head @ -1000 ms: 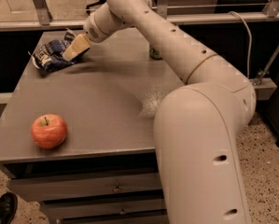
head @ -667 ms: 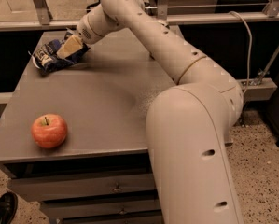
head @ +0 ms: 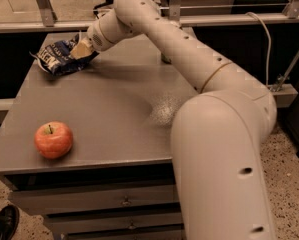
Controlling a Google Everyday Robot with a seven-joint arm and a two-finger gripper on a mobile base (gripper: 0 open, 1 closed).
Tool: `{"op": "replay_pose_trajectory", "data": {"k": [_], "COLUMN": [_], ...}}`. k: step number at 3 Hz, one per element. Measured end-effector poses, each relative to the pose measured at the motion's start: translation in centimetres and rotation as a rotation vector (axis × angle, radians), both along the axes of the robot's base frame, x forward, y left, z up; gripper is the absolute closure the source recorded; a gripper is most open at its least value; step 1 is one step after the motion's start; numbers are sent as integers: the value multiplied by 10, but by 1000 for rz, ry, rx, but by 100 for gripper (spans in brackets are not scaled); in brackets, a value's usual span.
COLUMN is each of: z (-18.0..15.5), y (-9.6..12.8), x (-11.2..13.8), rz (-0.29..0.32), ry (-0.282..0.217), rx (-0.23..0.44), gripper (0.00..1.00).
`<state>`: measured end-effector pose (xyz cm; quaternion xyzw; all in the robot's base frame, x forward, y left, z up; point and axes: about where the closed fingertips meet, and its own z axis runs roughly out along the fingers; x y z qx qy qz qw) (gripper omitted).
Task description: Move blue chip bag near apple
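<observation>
blue chip bag (head: 55,60) far-left | gripper (head: 82,48) seemingly on it | apple (head: 54,140) front-left

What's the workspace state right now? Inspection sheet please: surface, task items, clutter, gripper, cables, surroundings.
Surface: grey table top; pale speckled patch right of centre, next to the arm.
Job's things: blue chip bag crumpled at the far-left corner; apple stem-up near the front-left edge, well apart from the bag.
Clutter: dark object mostly hidden behind the arm, cannot identify.
Grippers: gripper at the bag's right edge, at the far left of the table.
Cables: pale cable on the right, dropping from the rail.
Surroundings: drawers under the top; black shoe on the speckled floor, bottom left.
</observation>
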<state>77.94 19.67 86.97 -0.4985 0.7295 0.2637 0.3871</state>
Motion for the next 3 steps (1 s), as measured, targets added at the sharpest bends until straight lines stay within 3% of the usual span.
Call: {"op": "replay_pose_trajectory", "data": {"k": [1,2,3], "z": [31,48,54], "y": [-64,-126,-191], "x": [-20,-50,-96], "rz": [-38,-71,-44], "ry": [-44,-61,-53], "rx": [16,25,-2], "gripper": [100,100,100]}}
